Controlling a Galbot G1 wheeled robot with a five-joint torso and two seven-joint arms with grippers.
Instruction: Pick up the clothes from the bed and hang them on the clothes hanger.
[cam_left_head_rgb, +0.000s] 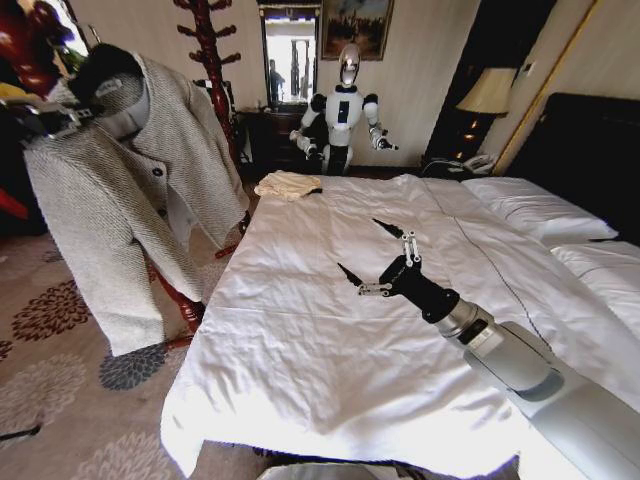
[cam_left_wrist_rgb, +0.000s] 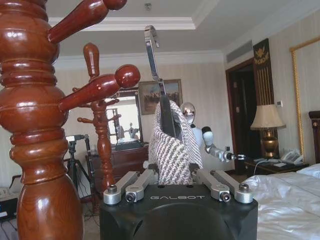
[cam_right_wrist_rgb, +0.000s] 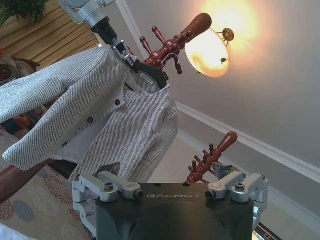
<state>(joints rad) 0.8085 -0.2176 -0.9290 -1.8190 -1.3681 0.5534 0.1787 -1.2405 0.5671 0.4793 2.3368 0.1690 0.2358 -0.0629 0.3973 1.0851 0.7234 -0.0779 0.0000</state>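
Head view, jacket (cam_left_head_rgb: 120, 190) on hanger (cam_right_wrist_rgb: 150, 74) by coat stand (cam_left_head_rgb: 212, 60), R gripper (cam_left_head_rgb: 372, 258) open over bed (cam_left_head_rgb: 330, 330)

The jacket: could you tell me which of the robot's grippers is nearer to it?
Left. The left gripper is shut on the jacket, holding it up beside the bed. The right gripper hovers open over the duvet, well apart from it.

The jacket (cam_left_head_rgb: 110, 190) is grey-beige in a fine herringbone weave, with dark buttons and a white lining showing at its open front. The hanger (cam_right_wrist_rgb: 152, 75) inside it is black with a silver hook (cam_left_wrist_rgb: 152, 55). The bed (cam_left_head_rgb: 330, 330) wears a plain white duvet and white pillows against a dark headboard. The coat stand (cam_left_wrist_rgb: 35, 125) is glossy red-brown wood. The carpet (cam_left_head_rgb: 50, 330) is beige with dark blue and maroon flower medallions. A small cream cloth (cam_left_head_rgb: 287, 184) lies on the bed.
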